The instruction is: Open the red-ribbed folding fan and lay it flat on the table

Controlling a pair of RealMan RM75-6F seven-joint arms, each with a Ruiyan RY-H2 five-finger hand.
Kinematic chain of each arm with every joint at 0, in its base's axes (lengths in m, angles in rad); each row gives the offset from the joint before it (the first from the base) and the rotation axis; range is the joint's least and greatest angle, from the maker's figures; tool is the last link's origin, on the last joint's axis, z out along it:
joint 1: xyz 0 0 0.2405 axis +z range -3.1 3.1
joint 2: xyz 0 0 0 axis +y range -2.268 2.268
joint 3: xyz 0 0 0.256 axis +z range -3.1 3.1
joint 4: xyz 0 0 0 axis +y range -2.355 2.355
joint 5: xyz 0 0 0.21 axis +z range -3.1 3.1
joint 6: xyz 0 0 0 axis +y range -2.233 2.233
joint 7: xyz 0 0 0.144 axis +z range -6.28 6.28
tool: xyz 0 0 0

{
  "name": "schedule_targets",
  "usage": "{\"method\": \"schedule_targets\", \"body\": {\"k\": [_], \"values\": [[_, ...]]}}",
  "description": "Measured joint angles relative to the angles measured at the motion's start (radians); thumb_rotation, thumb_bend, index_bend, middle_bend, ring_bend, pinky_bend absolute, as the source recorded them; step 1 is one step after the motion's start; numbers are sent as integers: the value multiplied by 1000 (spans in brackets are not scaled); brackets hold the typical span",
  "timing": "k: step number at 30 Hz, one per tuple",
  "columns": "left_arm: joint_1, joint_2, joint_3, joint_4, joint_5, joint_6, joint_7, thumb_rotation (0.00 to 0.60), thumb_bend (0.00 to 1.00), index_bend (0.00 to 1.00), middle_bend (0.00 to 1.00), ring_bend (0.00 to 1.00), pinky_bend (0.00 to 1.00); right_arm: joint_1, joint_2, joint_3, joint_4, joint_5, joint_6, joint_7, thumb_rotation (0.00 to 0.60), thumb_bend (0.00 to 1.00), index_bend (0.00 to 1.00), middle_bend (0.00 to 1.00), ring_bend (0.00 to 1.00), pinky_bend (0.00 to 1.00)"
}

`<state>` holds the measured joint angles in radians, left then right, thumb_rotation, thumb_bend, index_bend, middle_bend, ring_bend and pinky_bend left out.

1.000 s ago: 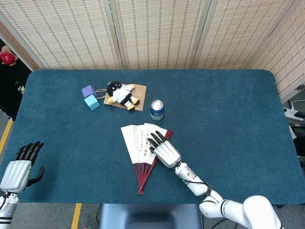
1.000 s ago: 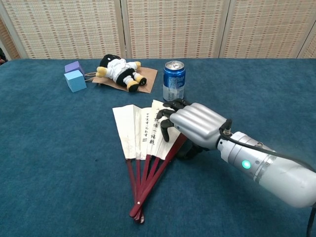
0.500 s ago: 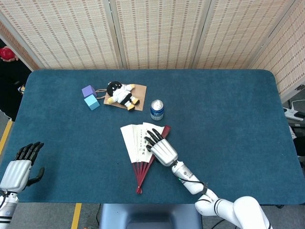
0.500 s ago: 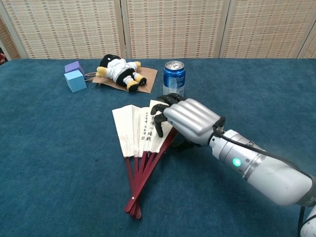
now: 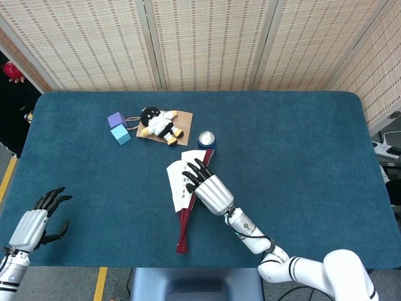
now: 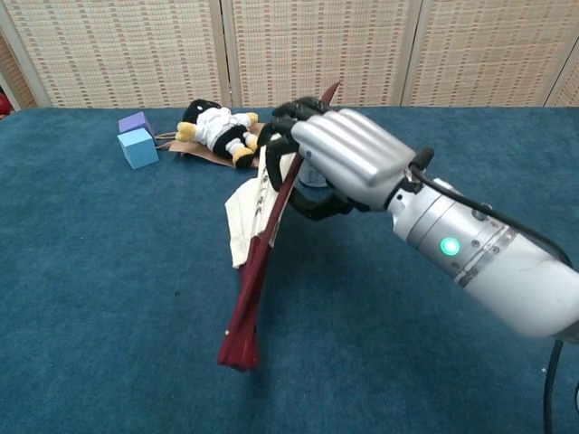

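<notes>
Being held apart and empty at the near left corner of the desk (image 5: pixel 301 144), the left hand (image 5: pixel 34 222) is showing in the head view only, with its fingers spread and nothing between them. Well to the right of it and farther off, a purple block (image 5: pixel 116 119) and a light blue block (image 5: pixel 121 134) are being left alone, as is a plush doll (image 5: pixel 160 124) lying on a brown card (image 5: pixel 183 133) just right of the blocks.

Further right, the red-ribbed folding fan (image 6: pixel 258 249) is being grasped by the right hand (image 6: pixel 339 163), whose fingers are wrapped round the ribs near the paper end. The fan is being carried tilted, its paper end up by the hand and its pivot end low, below and to the left of the hand in the chest view; whether the pivot is touching the desk cannot be told. The paper leaves are bunched and only partly spread. A blue can (image 5: pixel 206 138) is standing just beyond the hand, largely hidden behind it in the chest view.

The lifting step is judged to be in hand and unfinished, and the leaves are gathered rather than fanned out. The next move is thought to call for the ribs being spread apart again and the fan being lowered flat, with care that the can is not knocked.
</notes>
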<state>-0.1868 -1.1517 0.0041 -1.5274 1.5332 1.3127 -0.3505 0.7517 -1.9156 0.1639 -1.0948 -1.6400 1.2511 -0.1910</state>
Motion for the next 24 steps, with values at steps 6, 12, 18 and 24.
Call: {"method": "schedule_targets", "body": {"k": [6, 12, 18, 24], "values": [[-34, -45, 24, 82, 31, -63, -290, 600, 467, 172, 0, 0, 112, 21, 85, 80, -223, 62, -31, -114, 600, 640, 596, 211, 71, 42], [-56, -152, 21, 199, 43, -68, -483, 600, 459, 275, 0, 0, 101, 42, 114, 181, -421, 253, -92, -201, 600, 639, 615, 210, 71, 42], [-74, -196, 4, 195, 34, -68, -654, 600, 440, 106, 0, 0, 95, 94, 101, 286, -572, 485, -127, -333, 600, 639, 615, 210, 71, 42], [-114, -224, -49, 110, -28, -112, -830, 600, 432, 74, 0, 0, 88, 164, 40, 347, -605, 645, -123, -403, 600, 639, 615, 210, 71, 42]]}}
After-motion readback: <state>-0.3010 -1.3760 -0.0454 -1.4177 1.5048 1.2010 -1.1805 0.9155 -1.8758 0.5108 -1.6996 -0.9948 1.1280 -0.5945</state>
